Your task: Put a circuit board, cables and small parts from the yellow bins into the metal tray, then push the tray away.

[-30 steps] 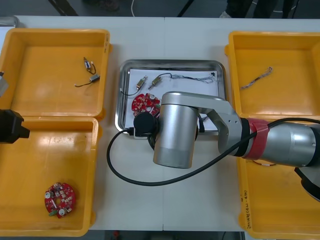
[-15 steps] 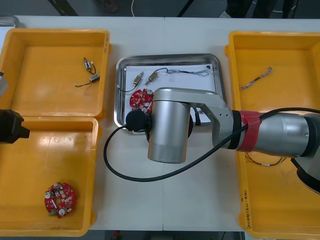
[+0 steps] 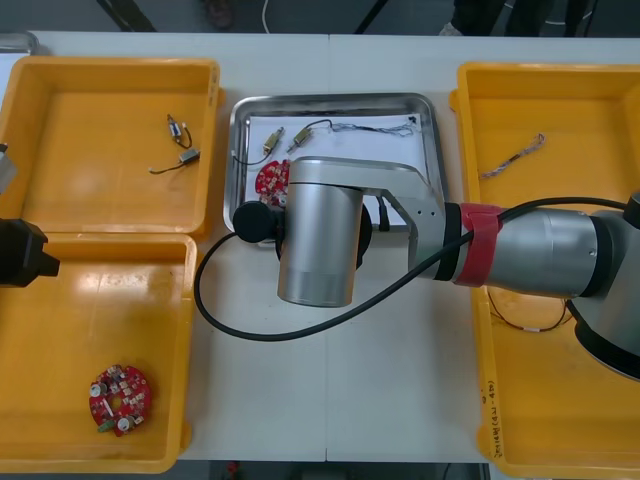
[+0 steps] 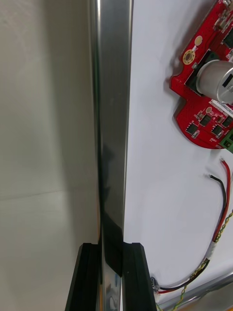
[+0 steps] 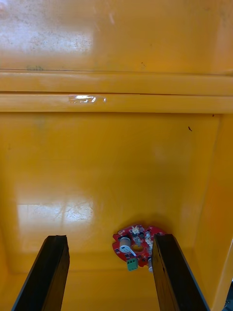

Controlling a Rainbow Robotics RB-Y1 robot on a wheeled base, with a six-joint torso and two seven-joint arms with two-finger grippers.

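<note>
The metal tray (image 3: 335,98), white inside, lies between the yellow bins. In it are a round red circuit board (image 3: 268,178), two small metal parts (image 3: 275,141) and a thin cable (image 3: 372,131). My right arm (image 3: 320,240) covers its near part. In the right wrist view my right gripper (image 4: 111,249) is shut on the tray's rim (image 4: 112,121), one finger on each side; the red board (image 4: 208,107) and a red and yellow cable (image 4: 216,243) lie inside. My left gripper (image 5: 110,238) hangs open over the near left bin (image 5: 116,160), above another red board (image 5: 137,245).
The far left bin (image 3: 60,130) holds two small metal parts (image 3: 182,143). A twisted blue and white cable (image 3: 512,158) lies in the far right bin, and thin wires (image 3: 530,322) in the near right one. The left arm (image 3: 20,252) waits at the left edge.
The tray has slid away from me toward the table's far edge and a little to the left, held by my right gripper. The left arm has not moved.
</note>
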